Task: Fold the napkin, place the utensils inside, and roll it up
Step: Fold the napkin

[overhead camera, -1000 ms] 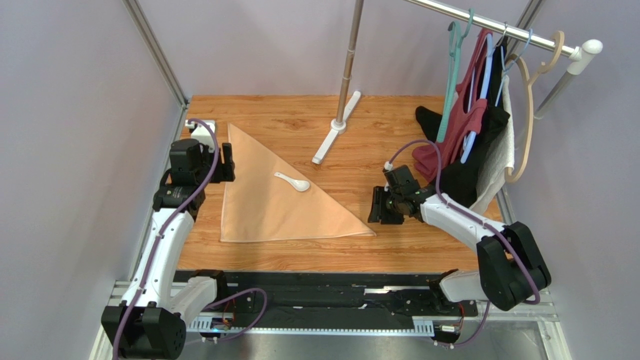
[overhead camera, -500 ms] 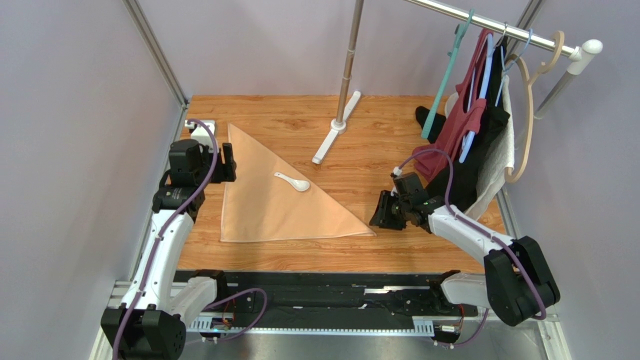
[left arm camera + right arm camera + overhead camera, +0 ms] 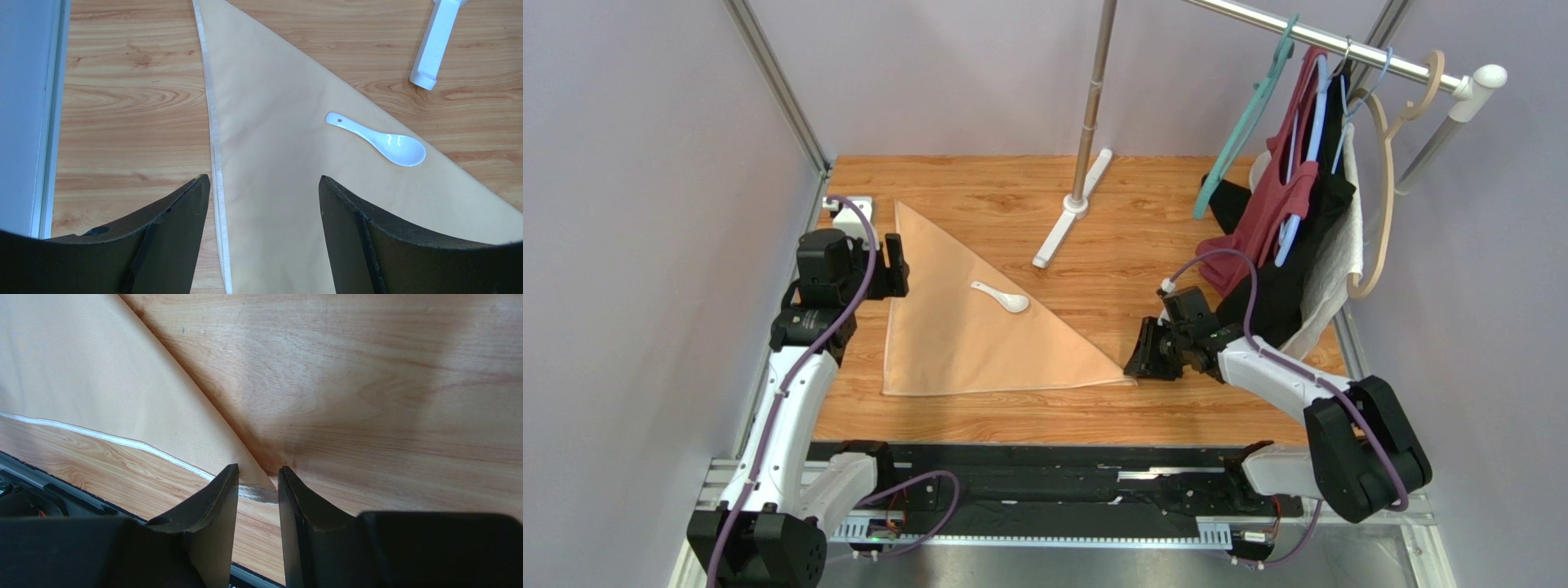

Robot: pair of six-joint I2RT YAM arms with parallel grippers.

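The napkin lies flat on the wooden table, folded into a peach-tan triangle. A white spoon rests on it near the long diagonal edge. My left gripper hovers over the napkin's left hemmed edge with its jaws wide open. In the left wrist view the left gripper straddles that hem of the napkin, and the spoon lies ahead to the right. My right gripper is low at the napkin's right corner. In the right wrist view the right gripper has a narrow gap, with the napkin corner tip between the jaws.
A metal pole stands at the back on a long white foot. Dark red, black and white garments hang on hangers from a rail at the right, close behind my right arm. A black rail runs along the near table edge.
My right gripper has stayed near the napkin's right corner, and its jaws have narrowed. The teal hanger has swung left. The left arm has not moved.
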